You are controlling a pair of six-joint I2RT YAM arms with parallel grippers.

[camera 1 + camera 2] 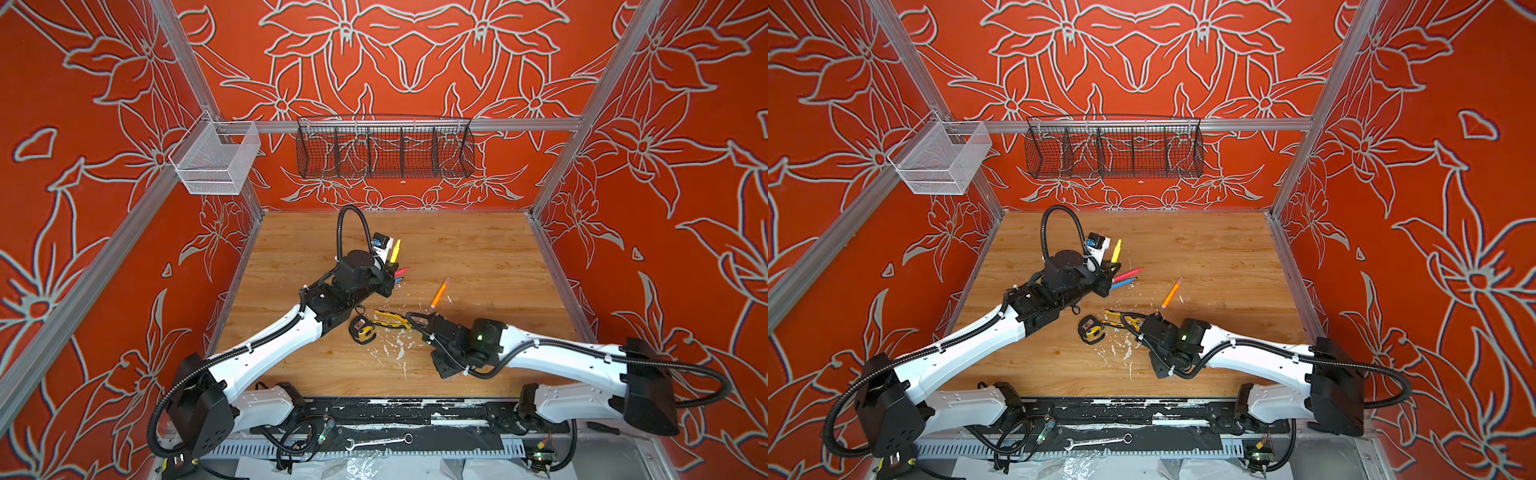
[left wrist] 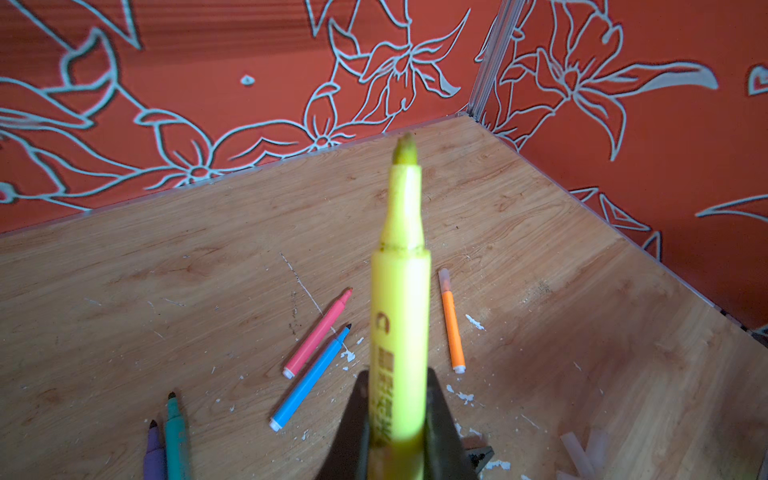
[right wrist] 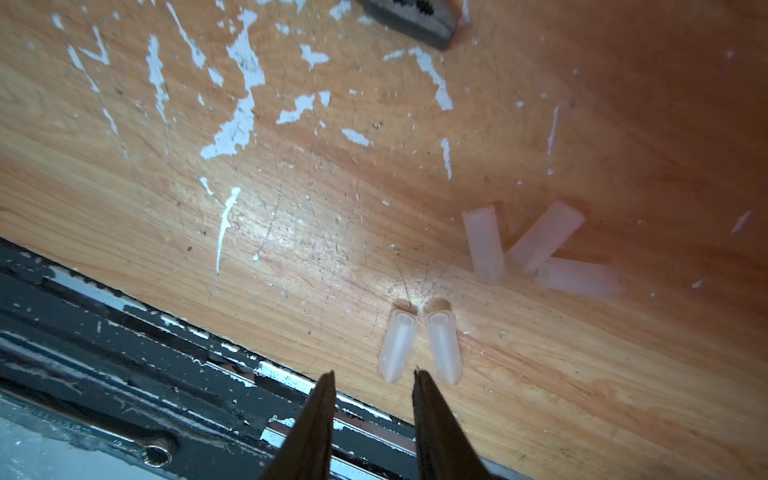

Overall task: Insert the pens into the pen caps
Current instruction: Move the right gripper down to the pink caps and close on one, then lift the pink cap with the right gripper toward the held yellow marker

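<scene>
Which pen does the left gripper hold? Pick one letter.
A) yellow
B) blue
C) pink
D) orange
A: the left wrist view shows the left gripper shut on the yellow pen, while the orange pen, pink pen and blue pen lie on the table.

- The table (image 1: 478,249) has a wood-grain top, smooth with a dull sheen. It is scratched and flecked with white on its near part.
- The yellow pen (image 2: 401,311) is smooth, slightly glossy plastic. Its tip looks dull and soiled.
- The pen caps (image 3: 484,245) are cloudy, see-through plastic with a matt surface.
- The black basket (image 1: 384,151) is thin dark wire.
- The white basket (image 1: 216,160) is fine pale mesh.
- The wrench (image 1: 376,441) is bright, shiny metal.
- The walls (image 1: 685,124) look matt and printed.
</scene>
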